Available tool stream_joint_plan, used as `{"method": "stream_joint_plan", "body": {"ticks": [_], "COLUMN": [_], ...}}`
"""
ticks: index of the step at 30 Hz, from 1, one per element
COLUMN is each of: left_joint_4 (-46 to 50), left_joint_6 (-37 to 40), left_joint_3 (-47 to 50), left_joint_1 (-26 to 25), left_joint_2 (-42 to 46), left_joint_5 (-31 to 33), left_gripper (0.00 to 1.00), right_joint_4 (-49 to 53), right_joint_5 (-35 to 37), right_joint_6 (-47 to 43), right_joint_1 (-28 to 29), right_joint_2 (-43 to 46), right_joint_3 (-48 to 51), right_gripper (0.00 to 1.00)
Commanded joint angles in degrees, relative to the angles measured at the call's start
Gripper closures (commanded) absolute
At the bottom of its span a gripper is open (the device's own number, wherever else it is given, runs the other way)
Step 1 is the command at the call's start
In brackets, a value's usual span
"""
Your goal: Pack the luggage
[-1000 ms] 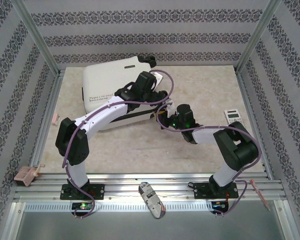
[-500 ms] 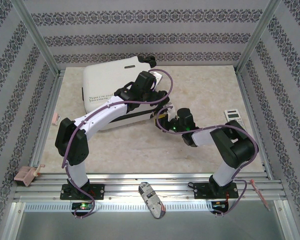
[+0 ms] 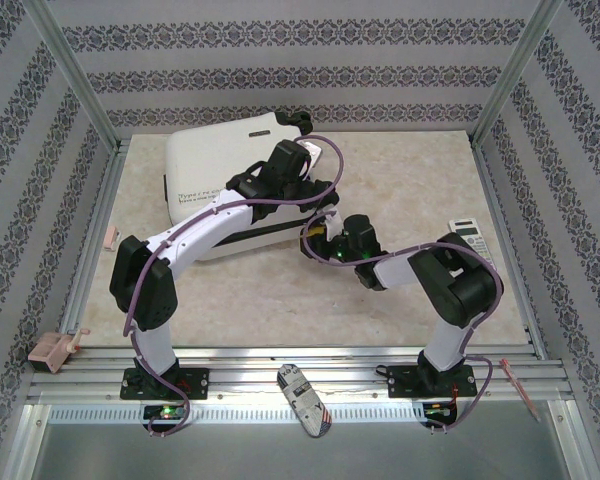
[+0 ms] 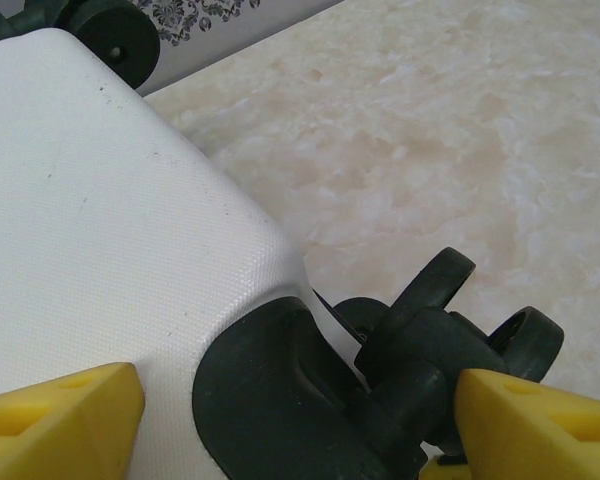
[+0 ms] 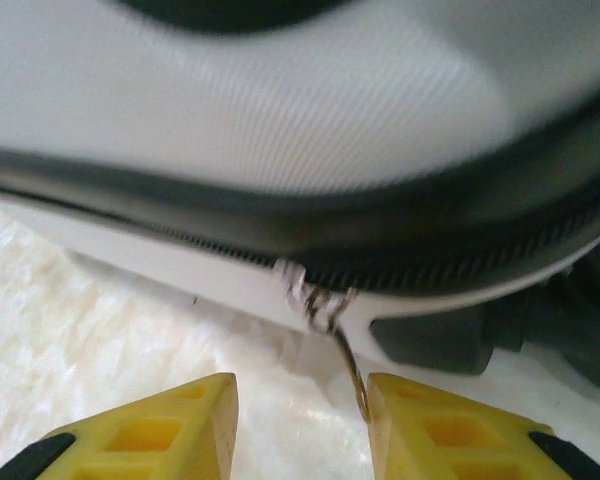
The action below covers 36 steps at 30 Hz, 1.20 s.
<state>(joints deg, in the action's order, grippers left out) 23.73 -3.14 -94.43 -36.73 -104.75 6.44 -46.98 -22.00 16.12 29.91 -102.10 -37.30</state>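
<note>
The luggage (image 3: 215,190) lay flat on the worktop (image 3: 410,170) with its lid down, so any filling looked done; what was inside was hidden. Judging from that, the job stood at the zipping stage.

The right gripper (image 5: 300,425) sat low at the case's side, right up against the black zipper band (image 5: 160,225). Its 2 yellow fingers were spread, with the thin metal zipper pull (image 5: 346,365) dangling in the gap just inside the right-hand finger, not pinched. I could not tell whether it touched that finger. The blur also hid how much of the band on either side of the slider was already closed.

The left gripper (image 4: 295,430) hung over the white shell, spread wide and gripping nothing that I could see. The black wheel (image 4: 435,300) and its housing lay directly ahead of it, between the 2 fingers.

A small white keypad device (image 3: 470,232) lay on the worktop well to the right of the right gripper; whether it belonged in the case was unclear. What seemed left was running the slider round.
</note>
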Motion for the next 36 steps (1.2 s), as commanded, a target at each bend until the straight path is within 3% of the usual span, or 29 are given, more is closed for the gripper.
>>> {"method": "stream_joint_plan", "body": {"ticks": [1,3,6,7,16,21,24,28,32,36], "left_joint_4": [5.4,5.5,5.5,5.6,7.3,6.2,5.2,3.4,2.3,1.4], "left_joint_6": [-2.0,-2.2,-2.7,-2.8,-3.1,-3.2,-2.9,-2.5,-2.4,-1.6], "left_joint_3": [-0.9,-1.0,-1.1,-1.1,0.2,3.1,4.6,7.1,9.3,11.4], "left_joint_1": [1.2,1.2,1.2,1.2,1.5,3.0,3.6,4.5,5.8,6.6], "left_joint_2": [-0.8,-0.8,-0.8,-0.9,-1.9,-1.8,-1.5,-0.5,0.7,2.0], "left_joint_5": [1.0,1.2,1.8,2.3,10.8,10.3,9.9,8.4,6.9,5.6], "left_gripper": [0.18,0.18,0.18,0.18,0.18,0.18,0.18,0.18,0.18,0.18], "right_joint_4": [-1.9,-2.2,-2.0,-1.7,0.9,2.3,1.9,2.0,6.5,5.7], "right_joint_5": [3.6,4.9,5.1,5.1,8.5,11.9,8.3,-3.3,2.9,-3.8], "right_joint_6": [-0.5,-0.4,-1.0,-1.5,-2.0,0.5,-1.3,-4.5,-4.8,-4.7], "right_joint_1": [0.7,0.4,0.2,0.0,-2.9,-4.4,-5.3,-8.2,-10.3,-11.5], "right_joint_2": [-1.6,-1.9,-1.5,-1.2,2.9,4.9,5.2,4.8,5.4,4.4], "right_joint_3": [-2.8,-3.5,-3.7,-3.6,-0.6,-0.3,-0.9,-2.9,-4.4,-5.8], "right_gripper": [0.62,0.7,0.99,1.0,1.0,1.0,1.0,1.0,1.0,1.0]}}
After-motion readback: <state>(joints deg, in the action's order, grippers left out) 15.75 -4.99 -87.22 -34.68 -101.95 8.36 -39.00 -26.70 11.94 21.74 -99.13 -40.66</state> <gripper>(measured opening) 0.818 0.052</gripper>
